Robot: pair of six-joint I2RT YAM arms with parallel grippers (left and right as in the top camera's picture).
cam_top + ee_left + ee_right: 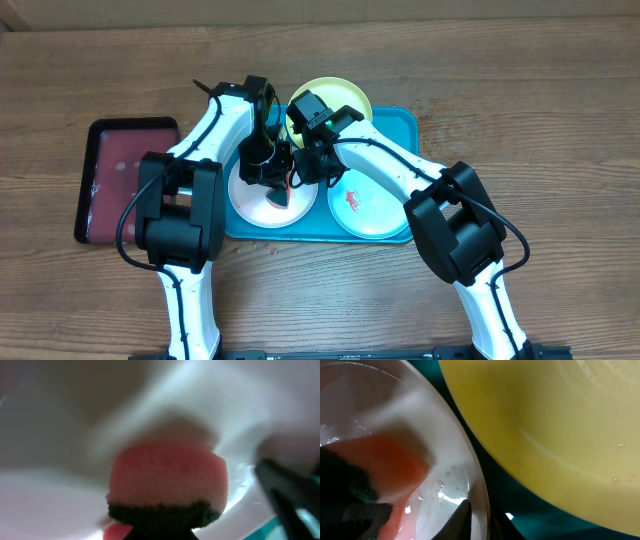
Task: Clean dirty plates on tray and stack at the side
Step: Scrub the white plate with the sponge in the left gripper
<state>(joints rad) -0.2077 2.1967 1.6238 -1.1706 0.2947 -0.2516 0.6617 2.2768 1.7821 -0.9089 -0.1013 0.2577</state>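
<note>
Backdrop, as I log it from my overhead view:
- Bench (560, 110): brown wood-grain top with darker streaks running left to right. It fills nearly the whole view.
- Tan strip (320, 12): paler band along the bench's far edge. I cannot tell what it is.
- Red tray (120, 170): dark, rectangular, with rounded corners, lying flat on the bench at left.
- Light: even and soft, casting only faint shadows on the wood.

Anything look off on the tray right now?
The yellow plate hangs out past the tray's far rim; the white plate and mint plate lie inside it. The mint plate carries a red smear. Nothing looks spilled.
</note>
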